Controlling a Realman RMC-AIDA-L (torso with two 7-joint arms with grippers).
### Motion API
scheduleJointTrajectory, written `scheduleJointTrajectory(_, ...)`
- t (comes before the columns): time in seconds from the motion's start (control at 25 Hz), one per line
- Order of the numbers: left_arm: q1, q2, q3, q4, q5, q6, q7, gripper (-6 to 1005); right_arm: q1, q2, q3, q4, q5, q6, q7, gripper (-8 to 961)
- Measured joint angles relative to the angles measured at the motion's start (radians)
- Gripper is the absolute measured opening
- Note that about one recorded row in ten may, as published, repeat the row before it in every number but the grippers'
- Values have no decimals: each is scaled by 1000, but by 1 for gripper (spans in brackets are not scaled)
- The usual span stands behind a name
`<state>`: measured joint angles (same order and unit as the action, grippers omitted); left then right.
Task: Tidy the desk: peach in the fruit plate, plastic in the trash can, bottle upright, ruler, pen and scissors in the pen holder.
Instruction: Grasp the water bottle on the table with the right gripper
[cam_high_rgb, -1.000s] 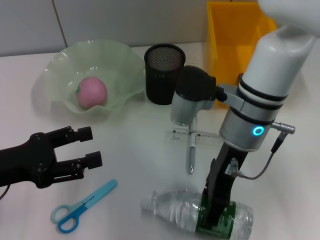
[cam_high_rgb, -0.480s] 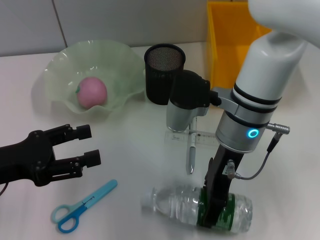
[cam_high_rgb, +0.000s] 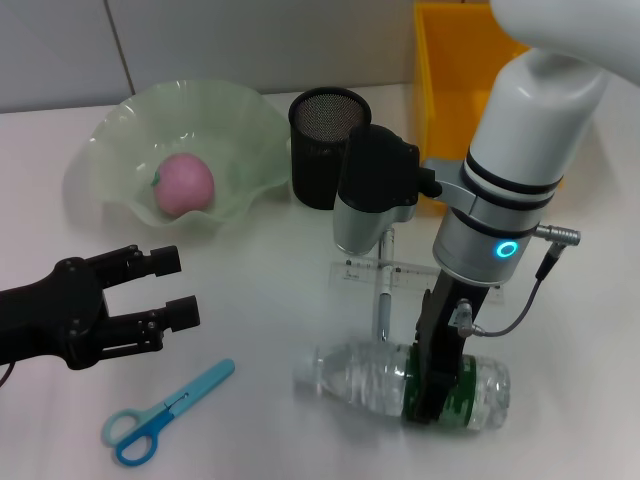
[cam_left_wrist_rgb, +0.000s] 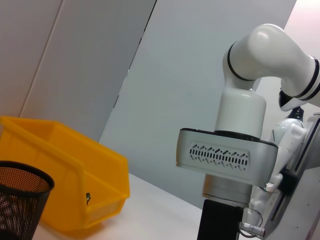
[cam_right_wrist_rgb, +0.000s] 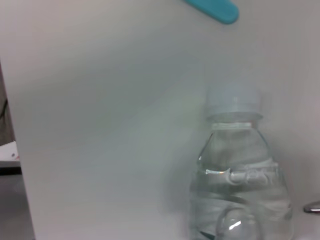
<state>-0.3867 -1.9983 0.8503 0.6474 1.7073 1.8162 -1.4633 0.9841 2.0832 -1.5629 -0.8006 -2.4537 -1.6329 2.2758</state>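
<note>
Bottle (cam_high_rgb: 400, 378) near desk (cam_high_rgb: 270, 300) edge

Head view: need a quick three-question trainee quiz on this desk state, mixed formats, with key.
1. True or false: the clear plastic water bottle stands upright.
2. Where is the pink peach? A) in the yellow bin B) in the pale green wavy glass plate C) on the bare desk
3. Fill in: the right gripper is closed on the ____, while the left gripper hovers with jaws open above the blue-handled scissors.

Key: 1 false, it lies on its side; 2 B; 3 bottle.
</note>
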Motion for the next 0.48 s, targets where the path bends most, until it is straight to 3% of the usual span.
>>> scheduleJointTrajectory(0.48,3,0,-1,0,0,0,0,771,0,0,-7,-27,-49,1,-3,751)
